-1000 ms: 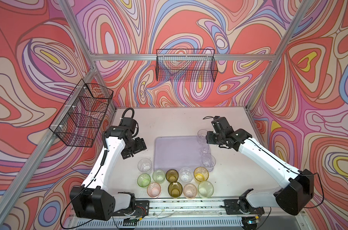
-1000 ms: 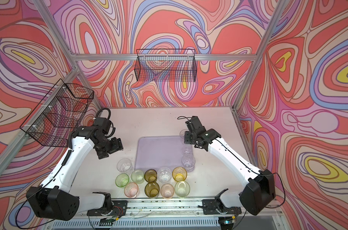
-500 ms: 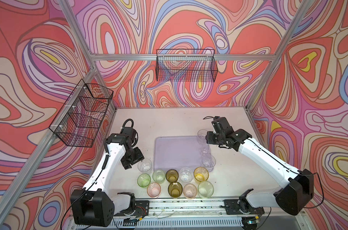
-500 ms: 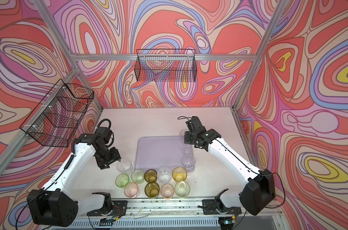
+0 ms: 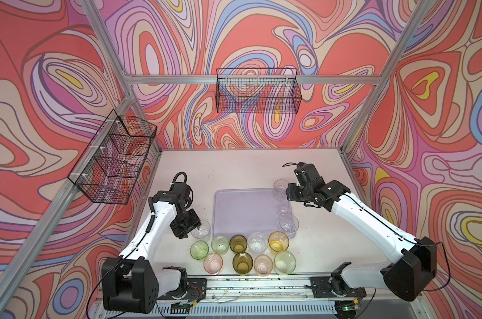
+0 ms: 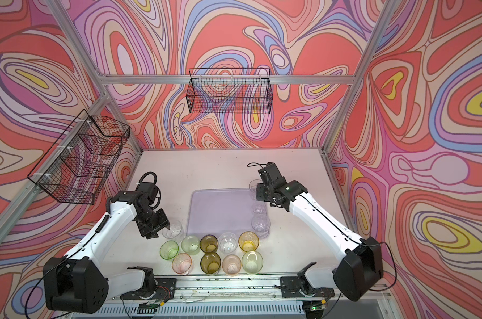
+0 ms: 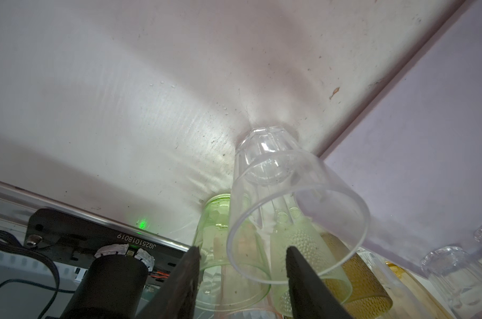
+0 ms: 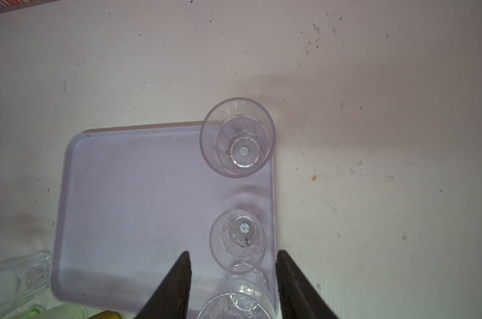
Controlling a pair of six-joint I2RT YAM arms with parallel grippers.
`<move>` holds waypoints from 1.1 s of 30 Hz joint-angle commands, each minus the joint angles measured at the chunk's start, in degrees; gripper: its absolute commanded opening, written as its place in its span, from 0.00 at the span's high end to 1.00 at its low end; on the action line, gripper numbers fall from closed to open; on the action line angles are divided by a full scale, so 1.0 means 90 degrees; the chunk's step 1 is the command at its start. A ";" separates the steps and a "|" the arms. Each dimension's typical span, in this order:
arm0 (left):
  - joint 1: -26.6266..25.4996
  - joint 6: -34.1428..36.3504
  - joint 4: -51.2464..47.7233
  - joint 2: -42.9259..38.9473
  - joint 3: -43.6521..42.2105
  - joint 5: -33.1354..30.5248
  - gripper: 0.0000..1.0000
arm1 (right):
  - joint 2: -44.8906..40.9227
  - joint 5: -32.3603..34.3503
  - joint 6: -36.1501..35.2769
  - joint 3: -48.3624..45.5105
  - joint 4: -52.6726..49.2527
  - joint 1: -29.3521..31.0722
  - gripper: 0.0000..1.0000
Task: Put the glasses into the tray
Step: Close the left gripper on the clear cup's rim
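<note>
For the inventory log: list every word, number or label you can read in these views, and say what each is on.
"JG251018019": on the black plate, seen upside down in the left wrist view.
No other text can be read. The glasses, tray and baskets show no markings.

Three glasses (image 5: 284, 208) in the tray (image 5: 242, 212) at right; other glasses (image 5: 257, 243) before it.

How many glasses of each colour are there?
Clear glasses: 5
Green glasses: 3
Olive-brown glasses: 2
Pink glasses: 2
Amber glass: 1
Total: 13
</note>
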 commanded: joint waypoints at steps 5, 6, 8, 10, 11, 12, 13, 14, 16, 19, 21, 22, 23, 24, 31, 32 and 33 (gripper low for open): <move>0.0061 -0.0224 0.0132 0.0077 -0.0222 0.0059 0.54 | -0.0152 0.0015 0.0082 -0.0134 0.0070 -0.0042 0.51; 0.0056 -0.0225 0.0140 0.0077 -0.0220 0.0038 0.55 | -0.0143 0.0003 0.0083 -0.0144 0.0086 -0.0037 0.51; 0.0056 -0.0246 0.0144 0.0077 -0.0254 0.0029 0.57 | -0.0148 0.0017 0.0078 -0.0134 0.0081 -0.0042 0.53; 0.0055 -0.0248 0.0149 0.0063 -0.0295 0.0019 0.59 | -0.0153 0.0036 0.0083 -0.0133 0.0058 -0.0036 0.53; 0.0055 -0.0258 0.0169 0.0059 -0.0313 0.0012 0.60 | -0.0170 0.0057 0.0074 -0.0142 0.0040 -0.0035 0.53; 0.0055 -0.0268 0.0173 0.0059 -0.0325 0.0005 0.61 | -0.0185 0.0074 0.0074 -0.0154 0.0038 -0.0042 0.53; 0.0055 -0.0268 0.0191 0.0067 -0.0335 0.0012 0.62 | -0.0199 0.0086 0.0083 -0.0169 0.0039 -0.0040 0.53; 0.0060 -0.0268 0.0208 0.0076 -0.0345 0.0015 0.62 | -0.0208 0.0081 0.0088 -0.0181 0.0043 -0.0040 0.53; 0.0055 -0.0278 0.0209 0.0093 -0.0352 0.0005 0.65 | -0.0225 0.0084 0.0097 -0.0193 0.0039 -0.0042 0.54; 0.0056 -0.0258 0.0218 0.0117 -0.0374 -0.0004 0.67 | -0.0254 0.0114 0.0101 -0.0211 0.0018 -0.0037 0.54; 0.0055 -0.0250 0.0250 0.0108 -0.0382 0.0019 0.70 | -0.0267 0.0122 0.0094 -0.0222 0.0010 -0.0038 0.54; 0.0060 -0.0239 0.0247 0.0107 -0.0384 0.0009 0.71 | -0.0261 0.0116 0.0111 -0.0222 0.0016 -0.0042 0.54; 0.0056 -0.0229 0.0231 0.0098 -0.0382 -0.0014 0.72 | -0.0254 0.0115 0.0112 -0.0224 0.0016 -0.0042 0.55; 0.0061 -0.0219 0.0227 0.0097 -0.0383 -0.0048 0.73 | -0.0251 0.0114 0.0113 -0.0222 0.0015 -0.0042 0.55; 0.0059 -0.0201 0.0199 0.0117 -0.0367 -0.0077 0.80 | -0.0191 0.0095 0.0110 -0.0220 0.0038 -0.0049 0.57; 0.0058 -0.0195 0.0192 0.0110 -0.0360 -0.0089 0.81 | -0.0201 0.0084 0.0113 -0.0222 0.0034 -0.0042 0.57; 0.0055 -0.0178 0.0180 0.0107 -0.0369 -0.0079 0.81 | -0.0215 0.0086 0.0113 -0.0232 0.0038 -0.0052 0.57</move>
